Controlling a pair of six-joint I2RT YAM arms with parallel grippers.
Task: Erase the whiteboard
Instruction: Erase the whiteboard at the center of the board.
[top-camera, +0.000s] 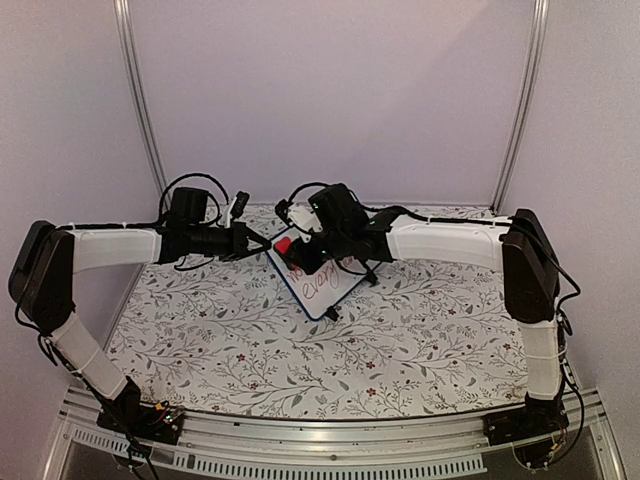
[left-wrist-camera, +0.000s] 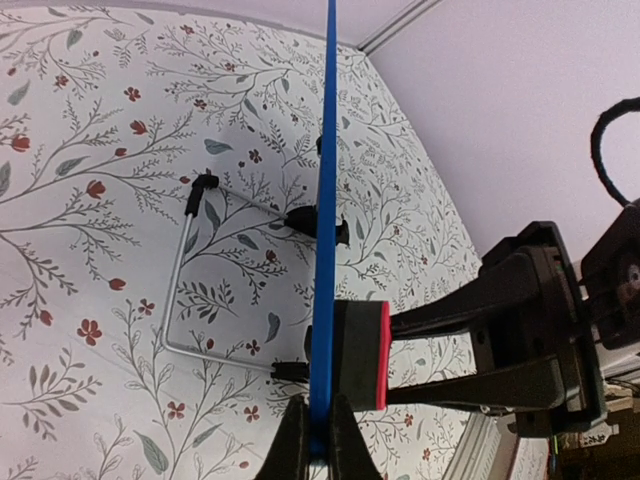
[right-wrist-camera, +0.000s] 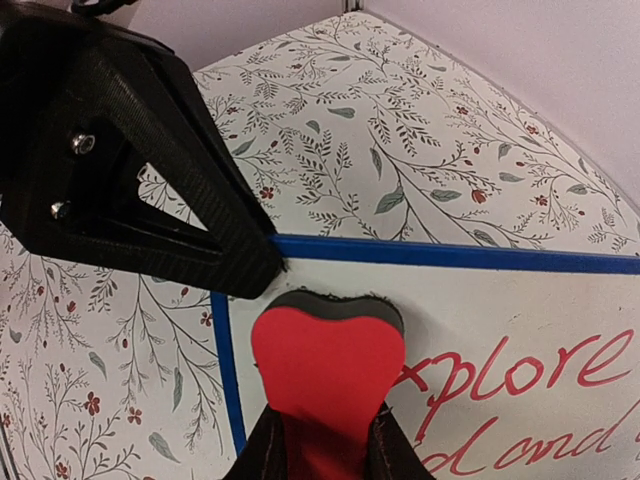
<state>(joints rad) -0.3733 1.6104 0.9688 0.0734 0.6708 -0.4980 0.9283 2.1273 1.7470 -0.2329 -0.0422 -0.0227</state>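
The whiteboard (top-camera: 325, 282), white with a thin blue frame and red handwriting, leans tilted on its wire stand at mid-table. My left gripper (top-camera: 262, 240) is shut on its blue frame at the upper left corner; in the left wrist view (left-wrist-camera: 320, 440) the frame (left-wrist-camera: 326, 200) runs edge-on between the jaws. My right gripper (top-camera: 296, 250) is shut on a red eraser (top-camera: 283, 245) with a dark felt face. In the right wrist view (right-wrist-camera: 325, 440) the eraser (right-wrist-camera: 325, 370) presses on the board (right-wrist-camera: 480, 310) near its top left corner, beside red writing (right-wrist-camera: 520, 375).
The board's wire stand (left-wrist-camera: 190, 270) and black feet (left-wrist-camera: 328, 225) rest on the floral tablecloth (top-camera: 240, 350). Grey walls and metal posts (top-camera: 140, 110) close in the back. Both arms meet over the board's upper left corner.
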